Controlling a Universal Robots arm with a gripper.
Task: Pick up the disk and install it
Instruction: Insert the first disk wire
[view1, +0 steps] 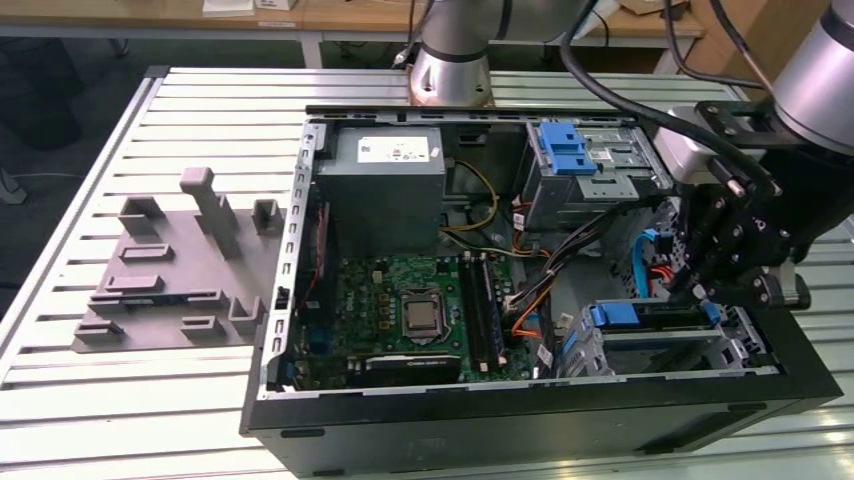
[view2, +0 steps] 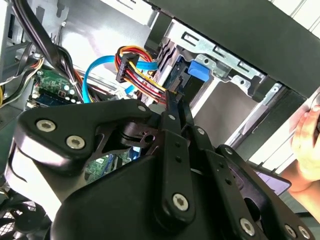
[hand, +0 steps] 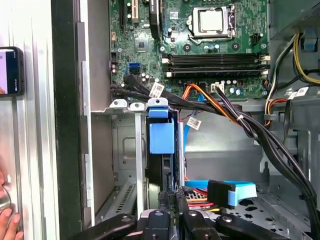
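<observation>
- Gripper (view1: 697, 292) hangs over the drive cage (view1: 694, 350), at about 3 o'clock from the CPU socket (view1: 422, 312) in the exterior view.
- Fingers look clenched tip to tip in the second wrist view, with nothing visible between them. Reads as pressing or hovering, not grasping.
- Disk (hand: 161, 134) stands edge-on in a cage slot, blue carrier frame toward the motherboard (hand: 200, 50). In the exterior view it lies at 4 o'clock in the case (view1: 534, 430), just beside the fingertips.
- Judgement: mostly inserted. I can't tell whether the carrier is latched.
- Risk 1: blue SATA cable (hand: 232, 192) and the red/yellow power leads (view2: 142, 80) run right beside the fingertips. Any sideways drift could hook them or pull a plug.
- Risk 2: closed tips on a thin edge give a narrow contact. An off-axis push could slip off onto the cage wall, or cock the carrier in its rails and jam it.
- Risk 3: a person's hand (hand: 7, 220) rests just outside the case wall, near the arm's working side.
</observation>
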